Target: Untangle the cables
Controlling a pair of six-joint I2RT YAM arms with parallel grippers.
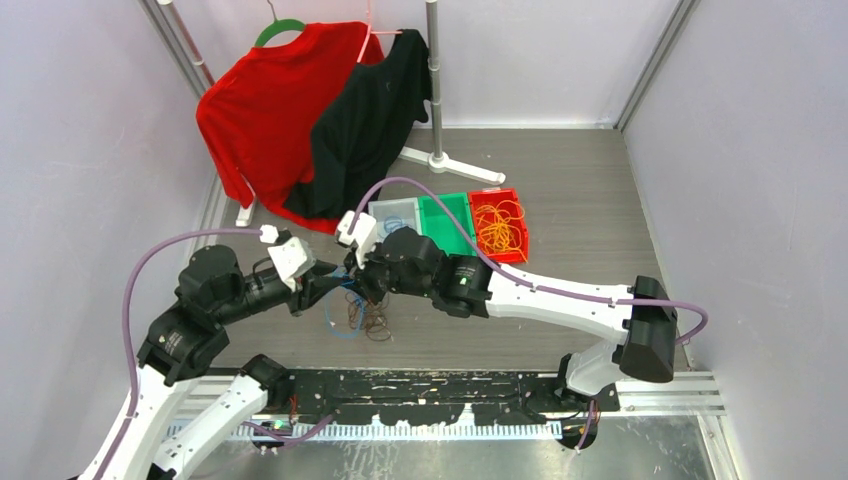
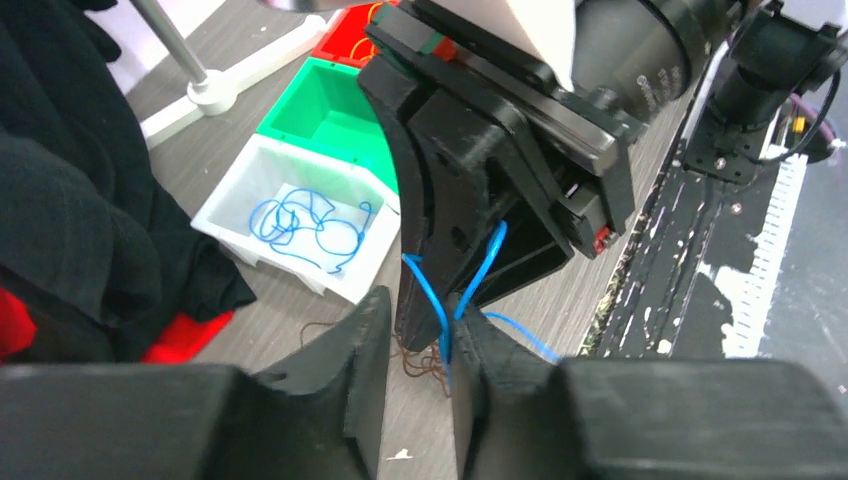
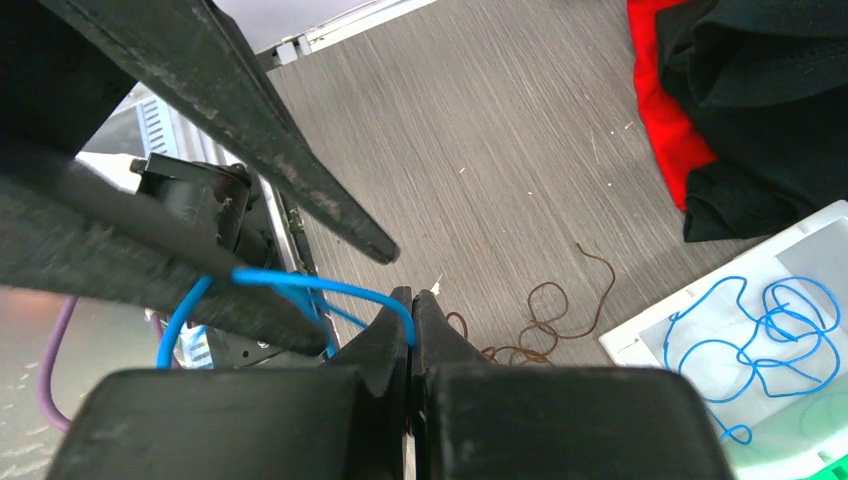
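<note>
Jaws, right arm: the right gripper (image 3: 410,298) has its two fingers pressed together, pinching the blue cable (image 3: 300,284) at the very tips.
Jaws, left arm: the left gripper (image 2: 418,305) has its fingers spread, with a plain gap between them. The blue cable runs up along the inner face of one finger; whether it touches that finger cannot be told.
Meeting point: the two grippers are tip to tip above the table (image 1: 580,200), just in front of the bins. In the left wrist view the right gripper fills the space straight ahead.
Held strand: the blue cable arches from the right gripper's pinch across the left gripper's fingers, then drops in a loop to the table.
Under the grippers: the brown cable (image 1: 374,322) lies as a loose curly bunch on the table, just beside the hanging blue loop, gripped by neither arm.
Red bin (image 1: 496,193): holds the orange cables (image 1: 498,226), bundled together.
White bin (image 2: 300,272): holds a second blue cable (image 2: 290,215) in loose coils.
Row of bins: white, then the green bin (image 1: 445,222), then red, touching side by side.
Far side: a red shirt (image 1: 265,110) and a black shirt (image 1: 365,125) hang on a garment rack (image 1: 434,80); the black one's hem comes near the white bin.
</note>
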